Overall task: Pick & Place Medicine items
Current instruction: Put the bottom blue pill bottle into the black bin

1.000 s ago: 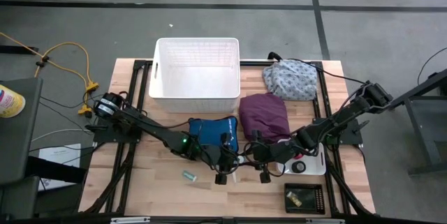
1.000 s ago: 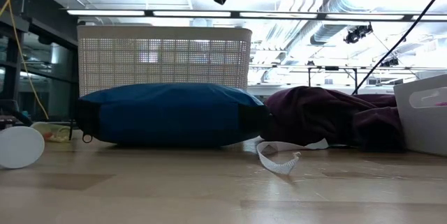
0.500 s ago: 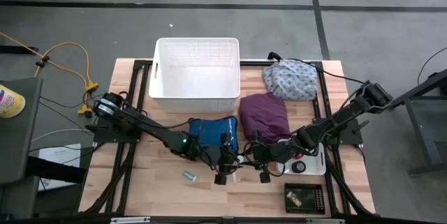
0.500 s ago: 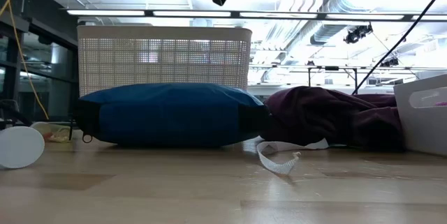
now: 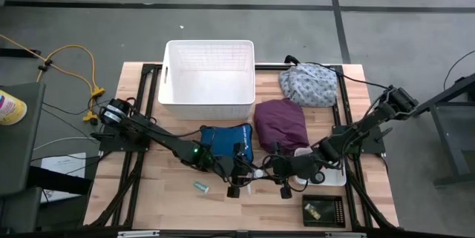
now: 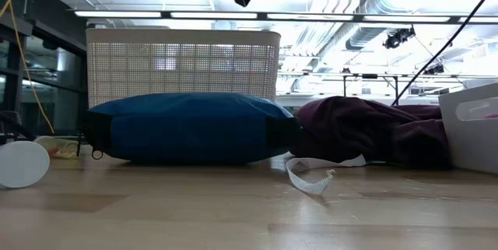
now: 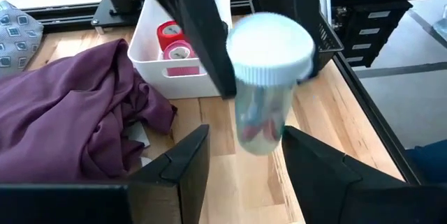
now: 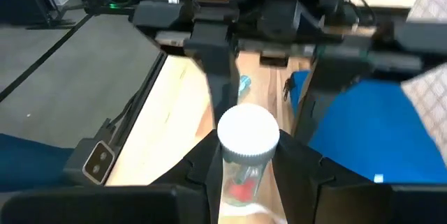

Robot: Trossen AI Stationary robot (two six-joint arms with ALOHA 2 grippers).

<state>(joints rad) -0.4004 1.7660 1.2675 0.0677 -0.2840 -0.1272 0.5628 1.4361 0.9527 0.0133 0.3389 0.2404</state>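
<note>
Two grippers: both meet low in the middle of the high view, nose to nose over the bare wood.
Capped vial point(image 7: 269, 77): clear, white lid, something red inside, hanging in the air between the two grippers.
Right gripper point(image 8: 248, 148): clamped on the vial, a finger on each side, seen from its own wrist.
Left gripper point(image 7: 244, 139): fingers spread, a gap to the vial on both sides, touching nothing.
High view: a greenish vial point(image 5: 200, 186) lies on the table at lower left of the grippers, well apart from the white tray point(image 5: 335, 179) at lower right.
Left wrist alone: a red roll point(image 7: 170, 32) and a pink roll point(image 7: 180, 52) sit in that tray, just beside the purple cloth point(image 7: 70, 112).
Low view: neither grip shows, only dark arm parts at the top edge; the blue pouch point(image 6: 187, 129) fills the middle, with the white basket point(image 6: 183, 63) behind it.
</note>
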